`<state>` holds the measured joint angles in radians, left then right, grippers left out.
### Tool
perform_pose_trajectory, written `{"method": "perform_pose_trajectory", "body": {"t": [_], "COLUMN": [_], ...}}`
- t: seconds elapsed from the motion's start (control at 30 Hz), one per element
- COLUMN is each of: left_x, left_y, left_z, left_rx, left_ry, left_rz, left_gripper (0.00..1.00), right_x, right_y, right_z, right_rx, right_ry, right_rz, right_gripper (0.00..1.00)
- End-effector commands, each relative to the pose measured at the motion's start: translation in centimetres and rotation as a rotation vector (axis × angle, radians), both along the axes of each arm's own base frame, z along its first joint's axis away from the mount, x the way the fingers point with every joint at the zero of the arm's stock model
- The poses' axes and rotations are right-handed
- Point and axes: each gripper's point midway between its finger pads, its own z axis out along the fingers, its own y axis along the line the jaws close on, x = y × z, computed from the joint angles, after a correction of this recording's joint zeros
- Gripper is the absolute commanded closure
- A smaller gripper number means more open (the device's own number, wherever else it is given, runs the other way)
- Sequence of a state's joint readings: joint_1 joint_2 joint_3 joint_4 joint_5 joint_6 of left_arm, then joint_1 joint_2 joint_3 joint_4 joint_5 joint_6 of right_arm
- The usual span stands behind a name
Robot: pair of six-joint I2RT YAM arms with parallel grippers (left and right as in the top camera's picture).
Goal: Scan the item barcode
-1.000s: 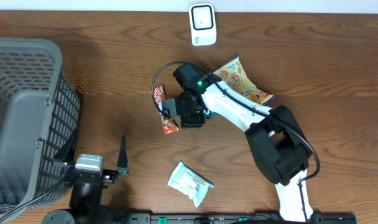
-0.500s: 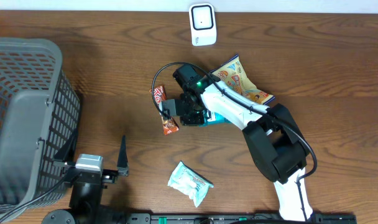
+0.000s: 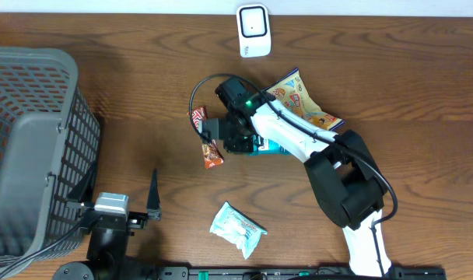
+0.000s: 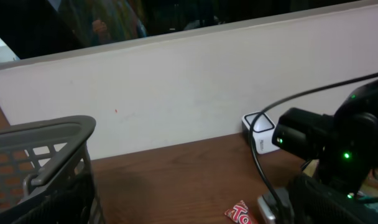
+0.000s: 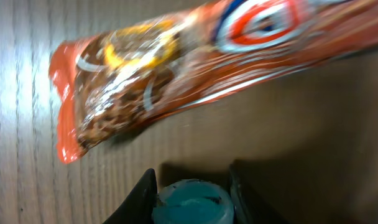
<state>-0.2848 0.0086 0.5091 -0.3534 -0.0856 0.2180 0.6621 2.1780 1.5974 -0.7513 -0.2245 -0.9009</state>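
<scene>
Brown wood-grain table (image 3: 423, 70) fills the overhead view, and the left wrist camera shows a plain white wall (image 4: 176, 93) running along its far edge. A white barcode scanner (image 3: 253, 29) stands against that edge, near the middle.

The right gripper (image 5: 192, 186) is over the centre of the table. In its wrist view the two dark fingers (image 5: 144, 196) sit close together on either side of the rounded end of a teal packet (image 5: 192, 208), pinching it. From overhead, the rest of that teal packet shows as a strip under the white forearm, well short of the scanner.

Just beyond the fingertips a red chocolate bar (image 3: 208, 144) lies flat on the wood, apart from the fingers and not held. A yellow-orange snack bag (image 3: 303, 97) lies behind the right arm, between it and the scanner. A white and pale-green packet (image 3: 236, 228) lies alone near the front edge.

The left gripper (image 3: 123, 177) rests at the front left with its fingers spread wide and nothing between them. A grey plastic mesh basket (image 3: 34, 58) stands just beside it, along the left side of the table
</scene>
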Motion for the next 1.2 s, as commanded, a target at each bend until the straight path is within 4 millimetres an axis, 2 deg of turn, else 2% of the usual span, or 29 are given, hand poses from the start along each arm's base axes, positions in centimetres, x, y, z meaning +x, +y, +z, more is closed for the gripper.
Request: {"method": "perform_pose_trajectory", "body": {"t": [0.0,0.17,0.33,0.43,0.5,0.77,0.93,1.0,1.17], "left_x": [-0.1,-0.1,-0.1,-0.1,-0.1,-0.1,-0.1,-0.1,-0.1], "left_y": [0.2,0.2,0.2,0.2,0.2,0.2,0.2,0.2,0.2], "left_z": [0.2,0.2,0.2,0.2,0.2,0.2,0.2,0.2,0.2], "left_rx": [0.01,0.01,0.01,0.01,0.01,0.01,0.01,0.01,0.01], "left_ry": [-0.012,-0.012,-0.012,-0.012,-0.012,-0.012,-0.012,-0.012,-0.012], "left_rz": [0.01,0.01,0.01,0.01,0.01,0.01,0.01,0.01,0.01], "left_gripper": [0.0,0.0,0.0,0.0,0.0,0.0,0.0,0.0,0.0], "right_x": [1.7,1.8,2.2,2.1,2.3,3.9,4.2,4.3,4.8], "right_y": [2.4,4.8,5.9,5.9,5.6,3.7,2.8,2.6,2.9], "right_z": [6.8,11.3,14.6,15.2,15.4,15.3,15.8,15.8,16.3], "right_rx": [0.151,0.32,0.459,0.501,0.517,0.516,0.553,0.556,0.578], "right_ry": [-0.063,-0.004,0.074,0.111,0.13,0.141,0.192,0.195,0.167], "right_rz": [-0.077,-0.118,-0.152,-0.141,-0.157,-0.222,-0.249,-0.254,-0.243], "right_gripper": [0.87,0.86,0.87,0.86,0.82,0.82,0.76,0.72,0.74]}}
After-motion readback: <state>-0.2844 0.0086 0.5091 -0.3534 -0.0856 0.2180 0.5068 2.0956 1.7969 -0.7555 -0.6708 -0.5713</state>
